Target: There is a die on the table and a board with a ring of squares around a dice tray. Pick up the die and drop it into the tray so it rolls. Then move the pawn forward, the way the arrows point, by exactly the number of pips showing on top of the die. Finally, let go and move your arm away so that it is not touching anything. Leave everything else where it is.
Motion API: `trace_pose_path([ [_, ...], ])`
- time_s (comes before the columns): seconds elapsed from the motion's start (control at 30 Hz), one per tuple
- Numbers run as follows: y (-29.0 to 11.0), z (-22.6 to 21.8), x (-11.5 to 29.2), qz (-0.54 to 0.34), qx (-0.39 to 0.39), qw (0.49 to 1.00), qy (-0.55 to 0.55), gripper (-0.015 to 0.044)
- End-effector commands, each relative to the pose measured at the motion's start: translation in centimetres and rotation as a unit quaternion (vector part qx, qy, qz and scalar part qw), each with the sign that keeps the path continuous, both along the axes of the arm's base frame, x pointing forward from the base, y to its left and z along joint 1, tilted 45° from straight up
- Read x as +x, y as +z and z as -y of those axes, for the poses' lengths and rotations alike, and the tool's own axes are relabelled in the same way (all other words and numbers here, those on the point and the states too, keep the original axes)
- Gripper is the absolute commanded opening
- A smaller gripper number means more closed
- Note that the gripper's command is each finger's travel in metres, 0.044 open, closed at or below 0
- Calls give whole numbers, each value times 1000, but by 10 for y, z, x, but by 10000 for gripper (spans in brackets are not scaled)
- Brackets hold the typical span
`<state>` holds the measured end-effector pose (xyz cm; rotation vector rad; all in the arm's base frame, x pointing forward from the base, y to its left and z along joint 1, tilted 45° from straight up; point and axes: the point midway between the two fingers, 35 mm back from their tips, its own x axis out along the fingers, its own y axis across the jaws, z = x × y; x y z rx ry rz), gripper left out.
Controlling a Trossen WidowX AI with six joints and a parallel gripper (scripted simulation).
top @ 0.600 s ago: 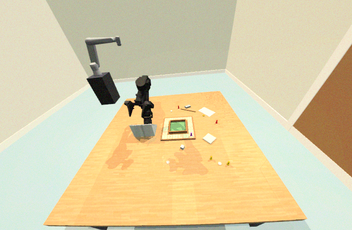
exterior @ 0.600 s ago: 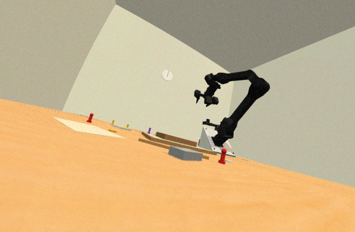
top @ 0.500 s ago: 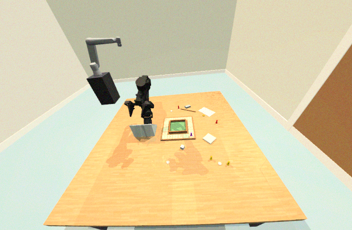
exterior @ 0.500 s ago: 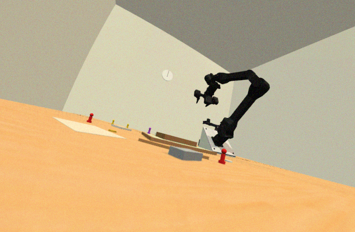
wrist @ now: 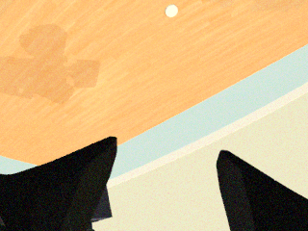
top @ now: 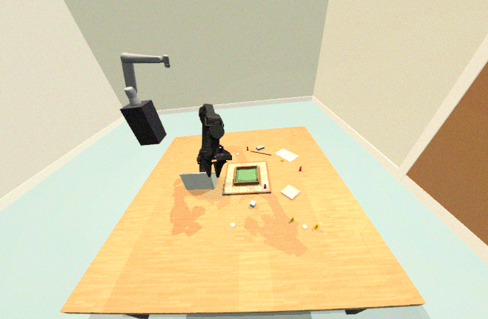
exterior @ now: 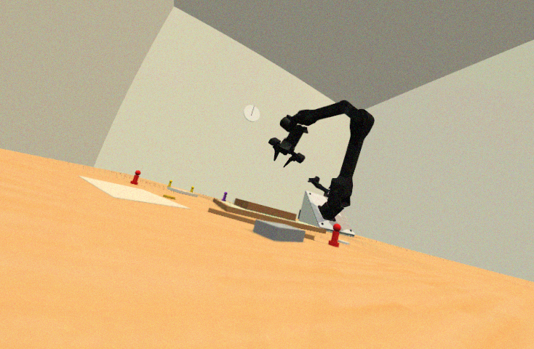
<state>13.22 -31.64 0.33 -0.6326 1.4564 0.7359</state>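
The white die [top: 252, 203] lies on the table in front of the board [top: 229, 188] [exterior: 234, 211]. The board has a ring of squares around a green dice tray [top: 246, 175] with brown walls [exterior: 265, 208]. The purple pawn [top: 264, 185] [exterior: 224, 196] stands on the board's near right side. My gripper [top: 211, 173] [exterior: 280, 161] [wrist: 168, 152] is open and empty. It hangs high in the air to the left of the board, above the arm's grey base plate [top: 197, 181], far from the die. The wrist view shows only the table, the floor and a wall between the fingers.
Red pawns [top: 247, 148] [top: 300, 169], yellow pawns [top: 291, 218] [top: 316, 226], white discs [top: 233, 224] [top: 304, 226] [wrist: 171, 11], two white cards [top: 286, 154] [top: 290, 191], a pencil [top: 260, 152] and a grey eraser [top: 260, 147] [exterior: 279, 231] lie around the board. Another robot arm stands at the back left.
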Motion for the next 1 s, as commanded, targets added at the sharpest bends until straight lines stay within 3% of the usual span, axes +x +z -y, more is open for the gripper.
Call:
trace_pose_path([
  [0.0,-37,-18,59,2,92,982,-165,275],
  [0.37,-82,-58,124,-66,203,899,-382,275],
  [0.77,-130,-122,173,-222,271,730,-587,275],
  [0.97,-132,-125,175,-230,272,721,-594,275],
])
